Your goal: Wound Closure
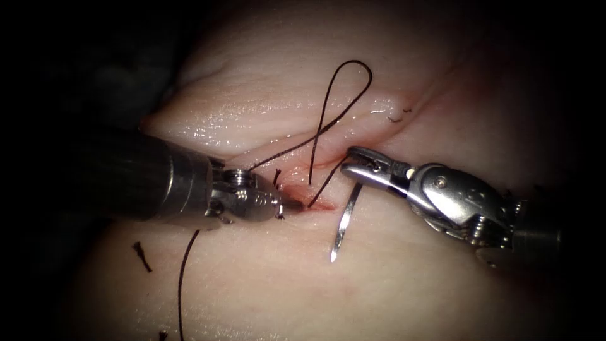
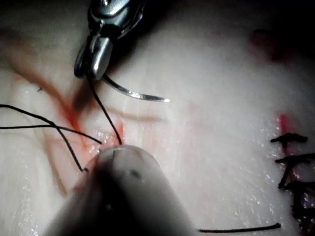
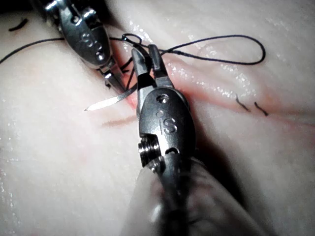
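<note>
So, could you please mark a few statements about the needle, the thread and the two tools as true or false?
1. The right tool holds the needle near its thread end. True.
2. The needle is buried in the tissue. False: it hangs free over the tissue, its point bare.
3. The thread forms a loop lying on the tissue. True.
4. The left tool is well away from the cut. False: its tip is right at the cut.
</note>
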